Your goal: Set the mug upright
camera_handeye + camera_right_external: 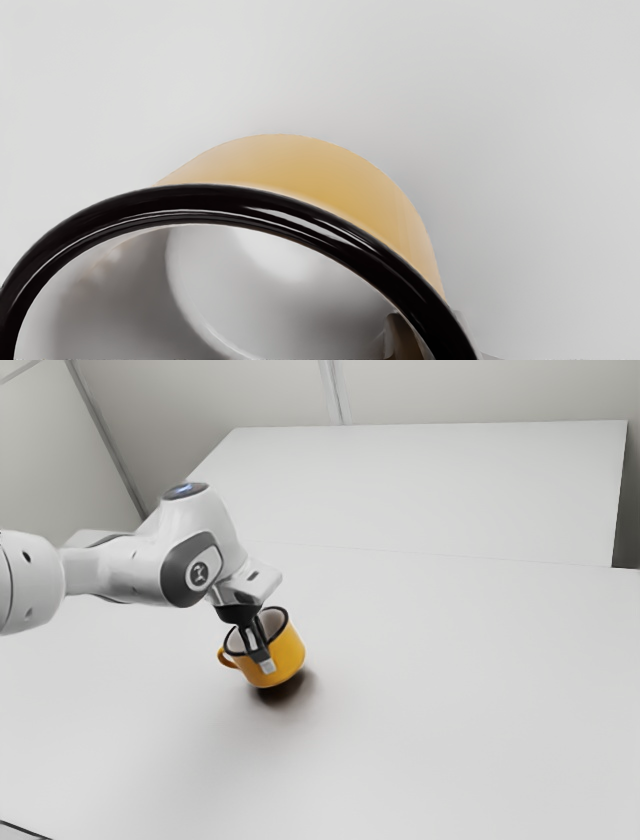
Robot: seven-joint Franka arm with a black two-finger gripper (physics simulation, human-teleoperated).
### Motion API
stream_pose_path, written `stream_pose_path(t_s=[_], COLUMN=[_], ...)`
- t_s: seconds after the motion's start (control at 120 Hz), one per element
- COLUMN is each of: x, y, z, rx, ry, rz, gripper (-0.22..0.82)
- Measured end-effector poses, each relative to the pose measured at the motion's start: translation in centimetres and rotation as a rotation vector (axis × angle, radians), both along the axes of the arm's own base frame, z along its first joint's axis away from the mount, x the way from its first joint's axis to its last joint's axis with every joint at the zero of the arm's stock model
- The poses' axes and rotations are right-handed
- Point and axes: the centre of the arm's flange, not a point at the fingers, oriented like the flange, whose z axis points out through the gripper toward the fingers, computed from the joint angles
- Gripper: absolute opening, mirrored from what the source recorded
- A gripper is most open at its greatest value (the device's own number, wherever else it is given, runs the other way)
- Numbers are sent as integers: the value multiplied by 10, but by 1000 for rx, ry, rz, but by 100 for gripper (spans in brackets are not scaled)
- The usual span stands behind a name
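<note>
Open room stretched over the table [450,690] toward the exterior view's right. The arm [115,568] blocked passage from the exterior view's left, and the tilted mug [286,655] stood in the way at the end effector [261,654].

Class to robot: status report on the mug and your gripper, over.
Gripper shut on mug, one finger inside, one outside. Mug tilted, not yet upright. No obstacle seen beside it. Over.

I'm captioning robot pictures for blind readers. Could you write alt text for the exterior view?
A tilted yellow mug with a dark rim is gripped by its wall in the black pincer of a white robot arm, above a pale table.
</note>
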Motion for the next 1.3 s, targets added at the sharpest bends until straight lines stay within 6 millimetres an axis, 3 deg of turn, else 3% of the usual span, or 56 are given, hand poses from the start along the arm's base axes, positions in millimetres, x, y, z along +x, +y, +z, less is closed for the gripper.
stream_pose_path(t_s=[0.2,0.625,0.825,0.967,1.042,1.3], x=[-8,-5,-5,-4,-3,13], y=[-14,-12,-12,-12,-12,-17], z=[-20,-51,-54,-53,-46,24], rx=[77,138,141,141,145,96], ry=[-16,-64,-77,-88,-102,-144], rz=[-77,-132,-149,-155,-150,86], gripper=[-16,-15,25,42,48,57])
